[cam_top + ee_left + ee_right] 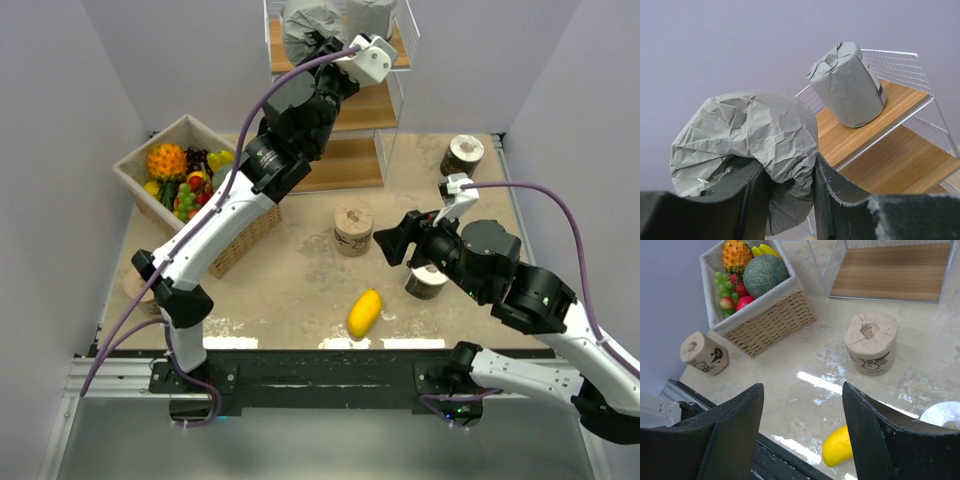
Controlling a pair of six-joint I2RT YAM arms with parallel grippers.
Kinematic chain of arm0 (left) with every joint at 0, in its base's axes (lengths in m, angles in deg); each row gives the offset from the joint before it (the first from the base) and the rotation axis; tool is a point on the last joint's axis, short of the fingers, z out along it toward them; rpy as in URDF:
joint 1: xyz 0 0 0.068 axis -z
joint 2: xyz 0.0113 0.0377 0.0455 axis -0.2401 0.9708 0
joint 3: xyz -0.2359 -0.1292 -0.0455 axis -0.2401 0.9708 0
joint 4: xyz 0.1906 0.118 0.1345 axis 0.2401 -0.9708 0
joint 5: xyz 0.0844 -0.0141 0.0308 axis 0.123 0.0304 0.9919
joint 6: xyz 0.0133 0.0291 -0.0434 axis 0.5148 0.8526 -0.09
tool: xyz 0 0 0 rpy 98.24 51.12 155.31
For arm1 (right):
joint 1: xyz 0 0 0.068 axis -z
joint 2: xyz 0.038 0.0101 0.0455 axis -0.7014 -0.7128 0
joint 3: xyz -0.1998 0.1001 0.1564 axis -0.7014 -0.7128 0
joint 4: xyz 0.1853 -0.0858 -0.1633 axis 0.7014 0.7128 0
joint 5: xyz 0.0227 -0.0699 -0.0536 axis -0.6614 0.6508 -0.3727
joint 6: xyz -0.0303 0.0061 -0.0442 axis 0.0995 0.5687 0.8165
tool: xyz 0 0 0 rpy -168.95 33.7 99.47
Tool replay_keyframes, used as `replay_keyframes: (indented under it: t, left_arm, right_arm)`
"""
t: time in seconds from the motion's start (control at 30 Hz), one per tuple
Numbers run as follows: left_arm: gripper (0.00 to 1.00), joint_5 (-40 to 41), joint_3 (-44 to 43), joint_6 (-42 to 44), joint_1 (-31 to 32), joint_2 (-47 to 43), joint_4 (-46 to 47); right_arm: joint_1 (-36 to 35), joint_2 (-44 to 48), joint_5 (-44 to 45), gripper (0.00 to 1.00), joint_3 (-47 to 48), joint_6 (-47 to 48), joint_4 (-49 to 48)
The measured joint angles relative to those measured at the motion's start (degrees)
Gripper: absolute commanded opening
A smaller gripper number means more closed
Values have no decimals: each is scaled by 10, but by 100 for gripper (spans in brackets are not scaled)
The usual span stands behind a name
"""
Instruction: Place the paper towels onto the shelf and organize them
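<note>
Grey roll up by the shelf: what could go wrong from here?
The left pincer grips the grey roll near one end, on soft crumpled wrap, so the roll might slip out before it is set down. The second grey roll already stands on the top board of the shelf. If the held one is set down too close to it, it could bump it and perhaps push it off.

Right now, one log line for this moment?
left pincer: shut on grey roll, near shelf top | right pincer: open, empty | second grey roll: on shelf top
</note>
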Motion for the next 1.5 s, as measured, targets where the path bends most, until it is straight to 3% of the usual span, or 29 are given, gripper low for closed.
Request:
replay_keyframes:
  t: [0.97, 1.5]
  left_arm:
    - [42, -58, -23, -30, -41, 84, 15]
    - [59, -32, -37, 25, -57, 121, 120]
  right_arm:
    - [0, -7, -28, 70, 7, 19, -31]
    - [0, -8, -19, 70, 7, 23, -30]
